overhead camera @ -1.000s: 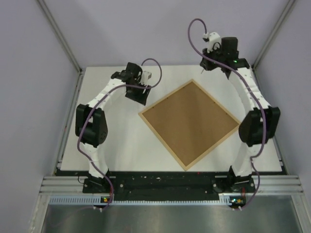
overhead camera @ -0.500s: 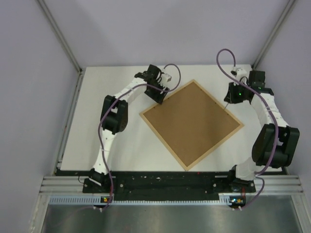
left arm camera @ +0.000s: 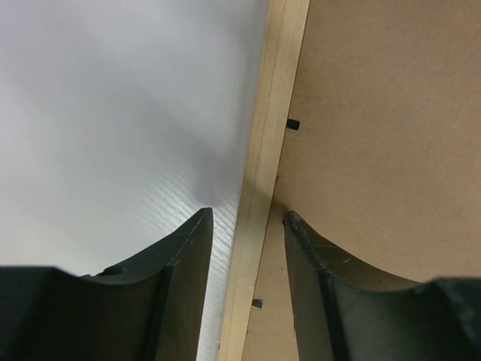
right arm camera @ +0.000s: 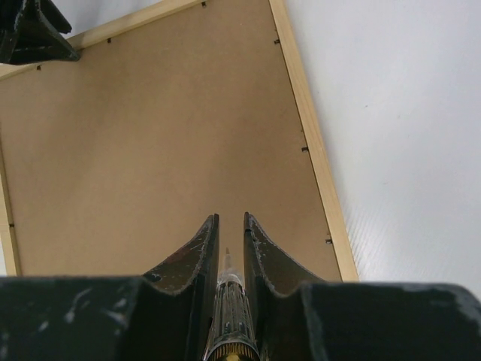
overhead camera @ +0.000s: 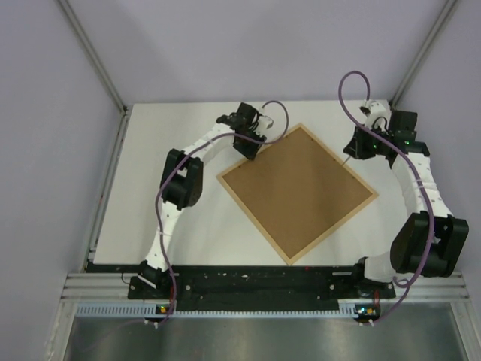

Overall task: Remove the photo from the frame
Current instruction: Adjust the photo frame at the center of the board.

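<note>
The frame (overhead camera: 253, 219) lies face down as a diamond, its plain brown backing board (overhead camera: 297, 192) facing up. The photo is hidden beneath that board. My left gripper (overhead camera: 250, 153) is at the frame's upper-left side. In the left wrist view this gripper (left arm camera: 248, 218) is open, its fingers astride the light-wood rail (left arm camera: 267, 143), one over the table and one over the board, with gaps on both sides. My right gripper (overhead camera: 350, 154) hovers by the frame's upper-right side. It (right arm camera: 228, 219) is shut on a thin pointed tool (right arm camera: 229, 301) aimed across the backing board (right arm camera: 150, 135).
Small black retaining tabs (left arm camera: 293, 124) sit along the rail's inner edge, and more tabs (right arm camera: 304, 149) show on the right rail. White table (overhead camera: 188, 226) surrounds the frame. Grey walls and metal posts (overhead camera: 90, 53) enclose the back and sides.
The left arm swung right to the frame's upper-left rail and its jaws narrowed by nearly half. The right arm came down from the back to the frame's upper-right side, still holding the tool.
</note>
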